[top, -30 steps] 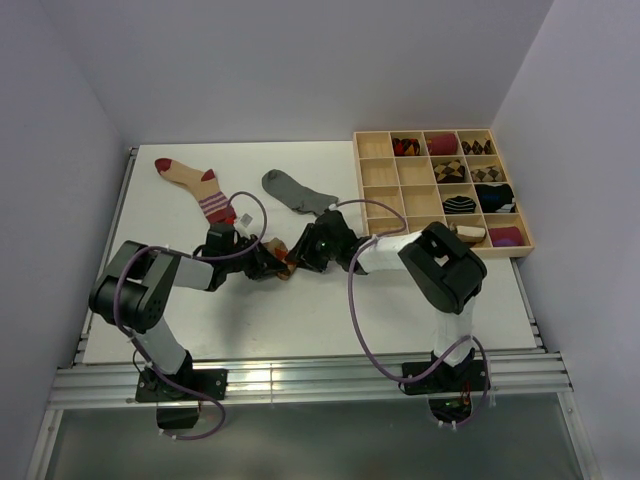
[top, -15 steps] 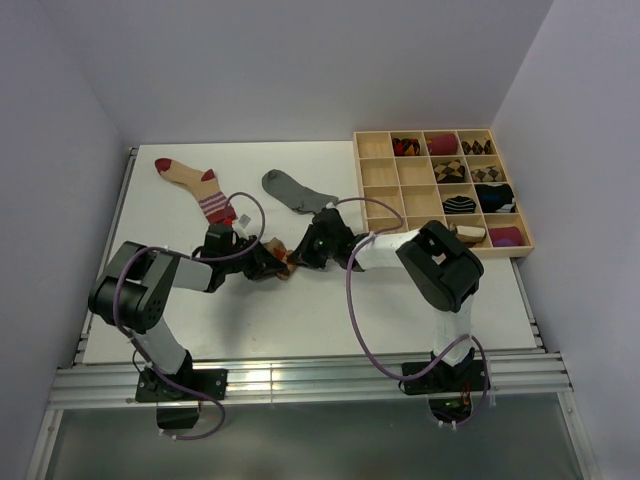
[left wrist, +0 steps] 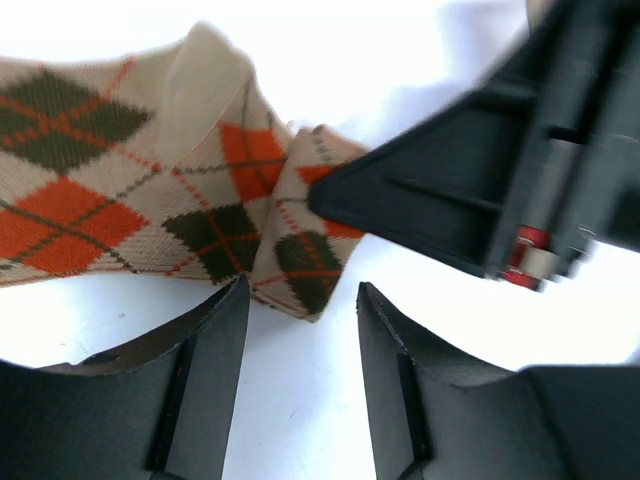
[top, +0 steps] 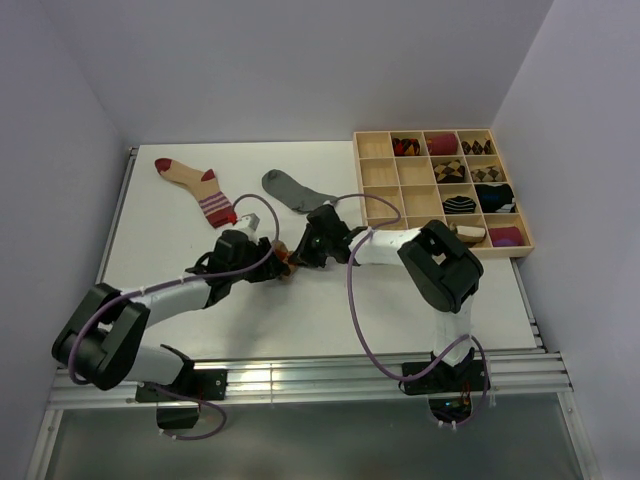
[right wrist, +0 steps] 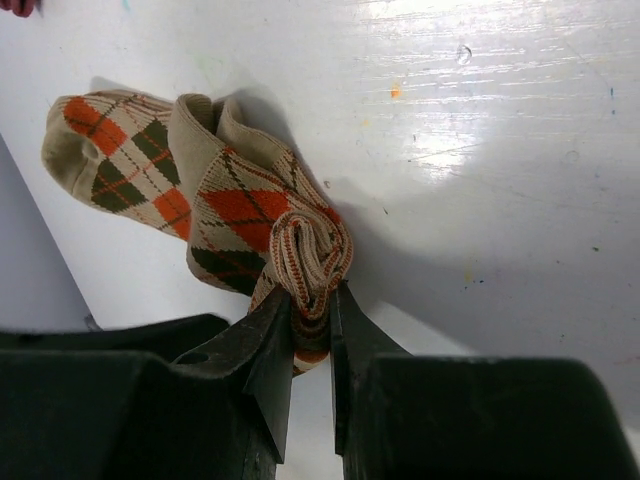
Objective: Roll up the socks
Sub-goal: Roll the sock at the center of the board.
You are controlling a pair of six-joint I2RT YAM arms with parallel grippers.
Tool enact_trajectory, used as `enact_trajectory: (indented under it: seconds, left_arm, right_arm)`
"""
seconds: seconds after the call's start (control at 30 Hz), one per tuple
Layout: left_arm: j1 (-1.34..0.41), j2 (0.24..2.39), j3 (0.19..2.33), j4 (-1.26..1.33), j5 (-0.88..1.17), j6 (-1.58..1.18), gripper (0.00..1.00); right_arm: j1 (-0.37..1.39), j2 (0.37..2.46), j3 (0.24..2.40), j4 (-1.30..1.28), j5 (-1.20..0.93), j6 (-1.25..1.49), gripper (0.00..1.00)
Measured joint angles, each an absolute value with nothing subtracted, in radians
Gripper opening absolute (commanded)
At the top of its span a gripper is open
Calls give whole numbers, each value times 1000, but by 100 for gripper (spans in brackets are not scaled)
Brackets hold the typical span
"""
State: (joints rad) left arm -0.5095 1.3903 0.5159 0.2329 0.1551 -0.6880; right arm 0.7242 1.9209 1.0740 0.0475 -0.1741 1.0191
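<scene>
The argyle sock lies on the table straight ahead of the right pincer. That pincer's jaws are clamped on a tight coil of fabric at the sock's near end. The rest of the sock trails away from the tips, folded and creased, with the toe farthest off. The left pincer has its jaws apart with nothing between them. The sock's folded edge sits just beyond its tips, and a black finger of the right pincer reaches in from the opposite side.

The roll looks barely begun. To do it well, the right pincer should probably keep a firm hold on the coil and turn it over onto the loose length, laying each wrap squarely on the last. The left pincer would likely do best pinning or drawing the loose part flat just ahead of the coil, since the fold there could make the roll lumpy. The two pincers are very near each other, so a clash is a risk.

From above, both pincers cover most of the sock. The number of turns in the coil cannot be told. The left wrist view cuts the sock off at its edge and blurs the other finger. The grey sock and beige sock lie flat, well beyond both pincers
</scene>
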Motion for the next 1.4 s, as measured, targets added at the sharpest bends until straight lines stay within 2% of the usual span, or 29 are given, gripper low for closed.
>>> enact_trajectory:
  seconds: [0.3, 0.67, 0.9, 1.03, 1.1, 1.13, 1.17, 1.27, 1.4]
  left_arm:
    - [-731, 1306, 511, 276, -134, -467, 56]
    - [-818, 1414, 511, 341, -250, -325, 55]
    - [-837, 1459, 510, 373, -281, -297, 50]
    - [-838, 1499, 510, 392, -296, -297, 43]
    - [-838, 1511, 510, 402, -307, -300, 36]
    - [-838, 1514, 510, 404, -314, -301, 31]
    - [-838, 1516, 510, 406, -319, -302, 20]
    - [-839, 1516, 510, 409, -326, -314, 1]
    - [-841, 1516, 510, 412, -326, -332, 1]
  right_arm:
    - [725, 1921, 1098, -10, -173, 1011, 0]
    - [727, 1919, 1101, -20, -174, 1005, 0]
    - [727, 1919, 1102, -22, -178, 1005, 0]
    - [727, 1919, 1106, -28, -181, 1005, 0]
    - [727, 1919, 1106, -30, -182, 1004, 0]
    - [727, 1919, 1106, -30, -182, 1004, 0]
    - [727, 1919, 1106, -30, -182, 1004, 0]
    - [727, 1918, 1106, -28, -183, 1004, 0]
    - [727, 1911, 1105, -30, -181, 1004, 10]
